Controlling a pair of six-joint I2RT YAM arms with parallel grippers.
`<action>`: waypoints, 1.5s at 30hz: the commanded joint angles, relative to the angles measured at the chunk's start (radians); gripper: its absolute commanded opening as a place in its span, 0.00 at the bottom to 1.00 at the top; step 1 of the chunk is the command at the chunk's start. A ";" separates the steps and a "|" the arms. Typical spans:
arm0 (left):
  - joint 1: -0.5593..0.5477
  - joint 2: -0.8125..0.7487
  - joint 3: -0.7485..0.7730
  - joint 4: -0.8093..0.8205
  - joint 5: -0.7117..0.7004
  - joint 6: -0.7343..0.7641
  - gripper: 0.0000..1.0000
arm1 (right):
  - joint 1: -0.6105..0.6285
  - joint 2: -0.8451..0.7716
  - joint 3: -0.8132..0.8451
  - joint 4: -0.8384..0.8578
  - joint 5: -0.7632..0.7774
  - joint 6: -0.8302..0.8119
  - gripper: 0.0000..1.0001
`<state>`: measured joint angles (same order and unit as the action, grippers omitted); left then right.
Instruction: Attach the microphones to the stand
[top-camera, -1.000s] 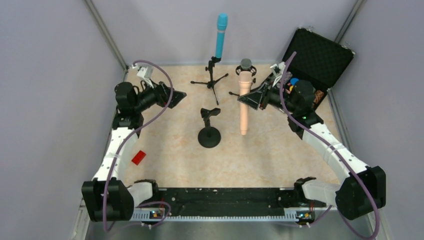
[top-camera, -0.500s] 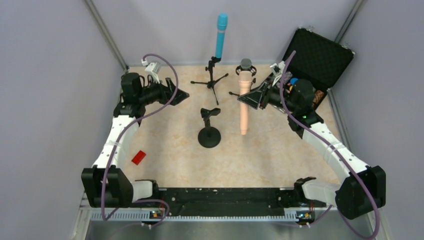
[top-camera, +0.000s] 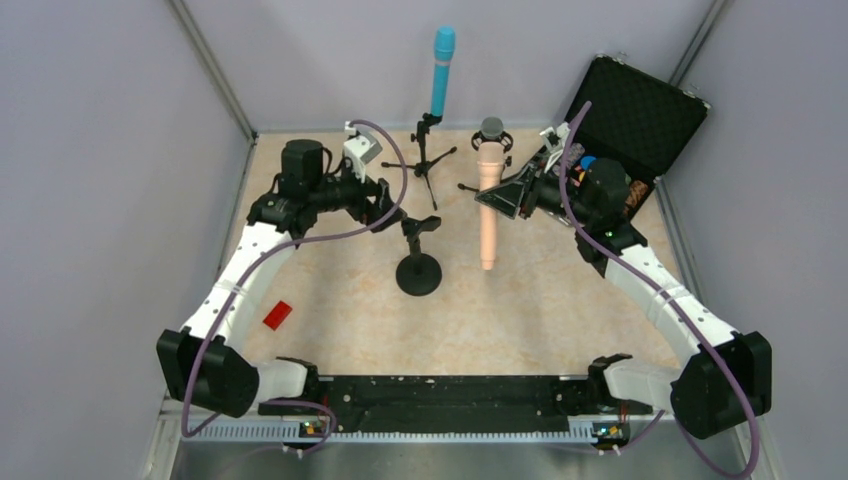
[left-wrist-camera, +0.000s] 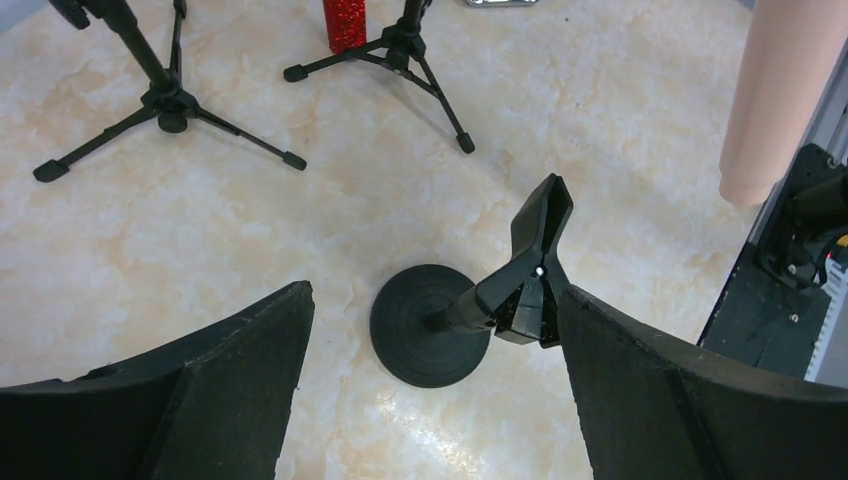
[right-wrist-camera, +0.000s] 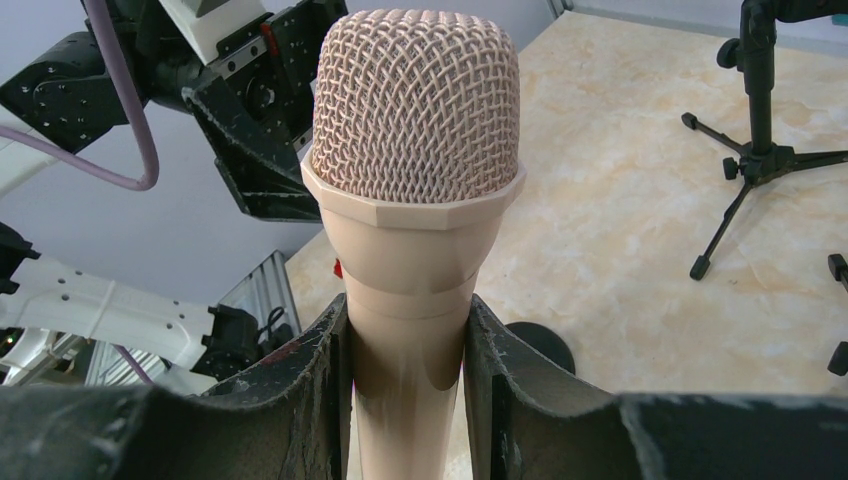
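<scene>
The pale peach microphone (top-camera: 488, 210) hangs upright, head up, in my shut right gripper (top-camera: 508, 196), just right of the round-base stand (top-camera: 418, 274) with its empty clip (top-camera: 421, 225). In the right wrist view the fingers clamp the peach microphone (right-wrist-camera: 415, 150) below its mesh head, at my right gripper (right-wrist-camera: 407, 330). The teal-blue microphone (top-camera: 442, 70) stands in a tripod stand (top-camera: 425, 150). The red microphone's silver head (top-camera: 491, 127) shows behind the peach one; its red body (left-wrist-camera: 345, 18) shows on a second tripod. My left gripper (top-camera: 385, 203) is open and empty beside the clip (left-wrist-camera: 535, 255); in its own view it (left-wrist-camera: 432, 300) hangs over the stand's base (left-wrist-camera: 430, 345).
An open black case (top-camera: 640, 112) lies at the back right. A small red object (top-camera: 277, 315) lies on the table at the left. Tripod legs (left-wrist-camera: 165, 100) spread over the back of the table. Grey walls close in on three sides.
My left arm has swung right from the left wall to just beside the round-base stand's clip. The right arm and the peach microphone have not moved.
</scene>
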<state>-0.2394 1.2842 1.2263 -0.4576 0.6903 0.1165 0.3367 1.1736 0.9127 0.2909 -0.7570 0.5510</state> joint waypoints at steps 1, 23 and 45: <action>-0.023 0.005 0.045 -0.018 0.045 0.126 0.95 | -0.006 -0.007 0.042 0.045 -0.004 -0.009 0.00; -0.121 -0.069 -0.151 0.152 0.119 0.204 0.97 | 0.000 0.050 0.019 0.235 0.010 0.042 0.00; -0.121 -0.086 -0.299 0.360 0.130 0.273 0.94 | 0.089 0.202 -0.085 0.781 0.055 -0.194 0.00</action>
<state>-0.3565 1.2392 0.9680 -0.2295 0.8356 0.3874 0.4068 1.3293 0.8238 0.8379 -0.6937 0.3729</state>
